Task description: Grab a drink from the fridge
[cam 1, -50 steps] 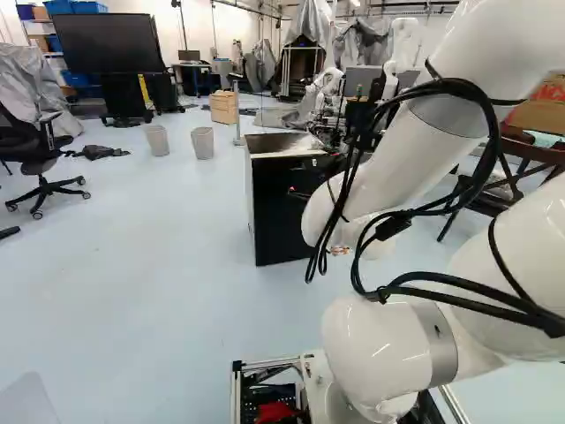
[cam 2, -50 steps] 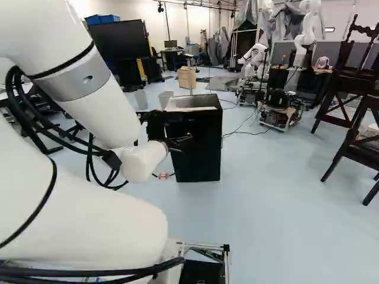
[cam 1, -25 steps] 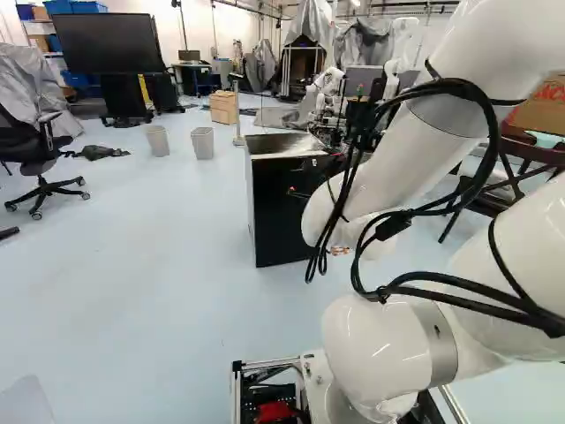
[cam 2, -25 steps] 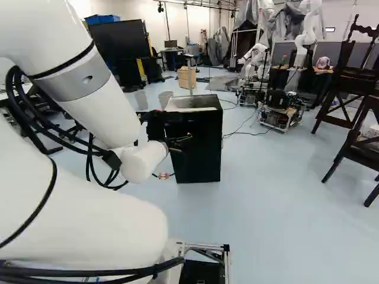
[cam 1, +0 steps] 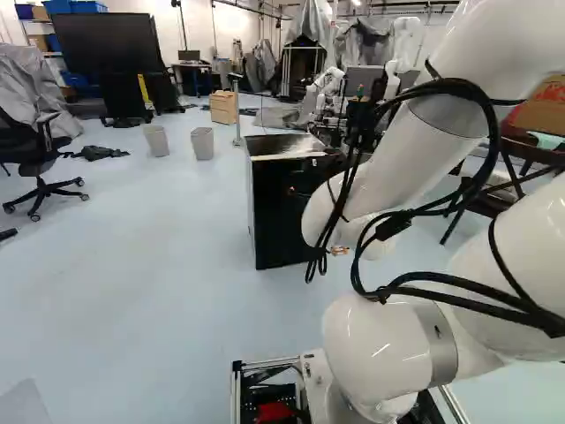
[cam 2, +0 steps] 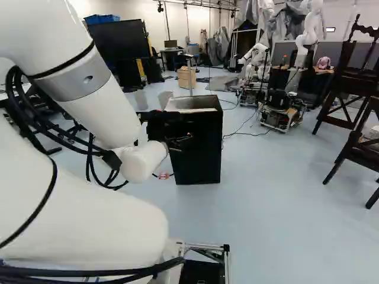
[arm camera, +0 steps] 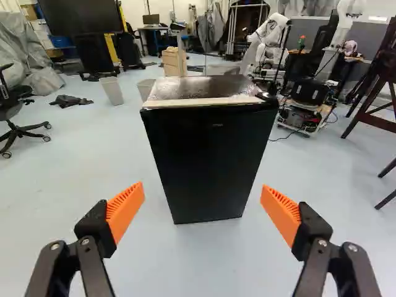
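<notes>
My gripper [cam 2: 182, 141] is held out in front of the small black fridge [cam 2: 204, 155], partly hidden by the wrist in the right base view. In the wrist view the gripper [arm camera: 203, 201] is wide open, its orange pads far apart with nothing between them. The fridge [arm camera: 207, 161] stands upright on the floor a short way ahead, centred between the fingertips and not touched by them. Its front looks closed, its top is shiny with a pale front edge. Any drink inside is hidden.
Two pale bins [cam 1: 202, 143] and a wooden crate [cam 1: 223, 108] stand beyond the fridge. An office chair [cam 1: 40, 168] is at the left. Another robot [cam 2: 281, 109] stands behind the fridge to the right, with dark wooden chairs [cam 2: 340, 112] nearer at the right.
The base has moved slightly forward: the fridge and the chairs sit a little nearer in the base views. The arm holds its pose against its lowest joint.
</notes>
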